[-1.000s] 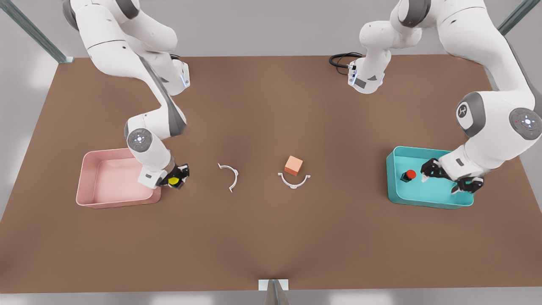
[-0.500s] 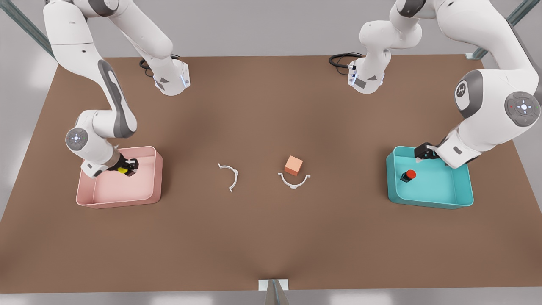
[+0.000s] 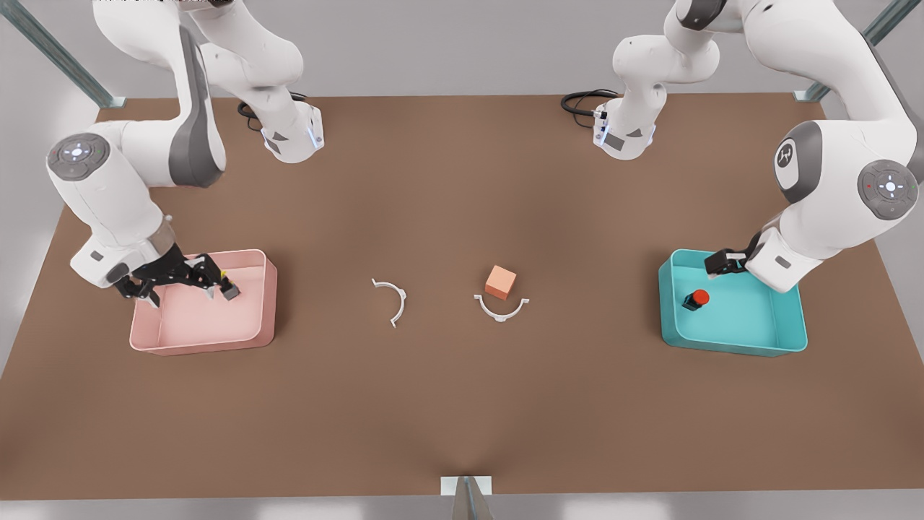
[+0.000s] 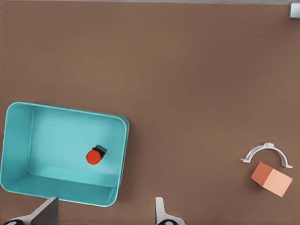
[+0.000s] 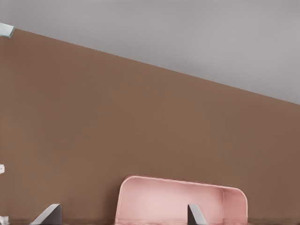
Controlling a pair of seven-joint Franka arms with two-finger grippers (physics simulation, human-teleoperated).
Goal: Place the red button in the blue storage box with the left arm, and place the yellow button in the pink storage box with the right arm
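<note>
Front view: the left gripper (image 3: 724,263) hangs over the far edge of the blue storage box (image 3: 787,318), near the tabletop's (image 3: 462,404) right edge. Fingers spread wide, holding nothing — the red button (image 3: 697,297) sits inside that tray. Right gripper (image 3: 189,283) spans the far-left corner of the pink storage box (image 3: 260,318), fingers parted; a speck of the yellow button (image 3: 224,274) shows behind one of them — grip empty.

smooth plastic-looking trays — pink storage box (image 3: 267,303) and blue storage box (image 3: 722,343) — on a matt brown table (image 3: 447,404).
</note>
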